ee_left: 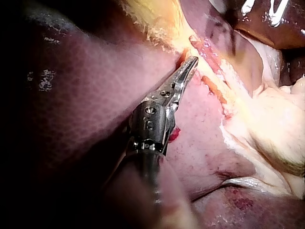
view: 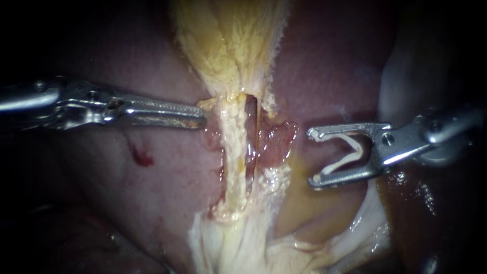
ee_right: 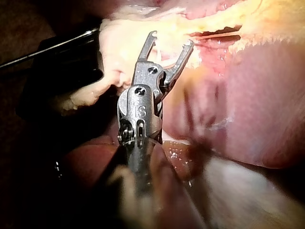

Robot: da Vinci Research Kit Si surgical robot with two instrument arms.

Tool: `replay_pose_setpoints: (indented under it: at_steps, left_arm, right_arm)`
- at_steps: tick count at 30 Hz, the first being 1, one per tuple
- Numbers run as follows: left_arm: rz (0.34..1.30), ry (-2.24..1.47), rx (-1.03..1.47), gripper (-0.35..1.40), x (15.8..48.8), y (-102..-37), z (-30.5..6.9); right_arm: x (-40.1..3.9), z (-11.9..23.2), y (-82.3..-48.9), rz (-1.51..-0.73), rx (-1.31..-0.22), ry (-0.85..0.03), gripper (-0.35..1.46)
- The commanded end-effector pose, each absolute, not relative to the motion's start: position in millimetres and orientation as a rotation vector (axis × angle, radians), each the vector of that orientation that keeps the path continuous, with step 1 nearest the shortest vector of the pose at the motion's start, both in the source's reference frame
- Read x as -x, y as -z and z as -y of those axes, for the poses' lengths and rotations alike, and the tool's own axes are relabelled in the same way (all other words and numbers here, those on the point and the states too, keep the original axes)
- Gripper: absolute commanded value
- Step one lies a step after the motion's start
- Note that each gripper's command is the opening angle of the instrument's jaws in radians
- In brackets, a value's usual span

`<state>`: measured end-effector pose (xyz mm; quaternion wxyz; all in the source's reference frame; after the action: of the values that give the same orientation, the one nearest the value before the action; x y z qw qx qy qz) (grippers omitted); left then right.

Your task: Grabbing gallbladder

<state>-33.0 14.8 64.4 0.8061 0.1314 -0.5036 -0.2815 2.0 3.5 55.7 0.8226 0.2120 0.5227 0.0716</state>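
The slim metal left instrument (view: 202, 115) has its jaws lying together, nothing visibly caught between them, with the tip touching the frayed edge of the gallbladder (view: 228, 45). That gallbladder is a yellow, fibrous-looking fan in the upper middle, narrowing to a neck right at the tip. Below the neck a pale yellow tube (view: 232, 152) runs down over the pinkish-red liver (view: 162, 193). Well to the other side, the right instrument (view: 314, 156) holds its jaws wide apart, a white V-shaped clip (view: 350, 155) seated between them, clear of the tissue.
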Motion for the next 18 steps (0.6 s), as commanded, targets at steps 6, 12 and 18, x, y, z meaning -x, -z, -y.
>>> replay_pose_setpoints:
  at_steps: [6, 12, 18]
  left_arm:
    - [1.078, 0.602, -0.282, 0.0, 33.0, -64.3, -14.7]
    - [1.078, 0.602, -0.282, 0.26, 33.0, -64.1, -14.7]
    - [1.078, 0.603, -0.281, 0.47, 33.1, -64.0, -14.6]
  right_arm:
    - [-2.0, -3.5, -55.7, -1.112, -0.451, -0.152, 0.44]
    - [-2.0, -3.5, -55.7, -1.112, -0.451, -0.152, 0.44]
    - [-2.0, -3.5, -55.7, -1.112, -0.451, -0.152, 0.44]
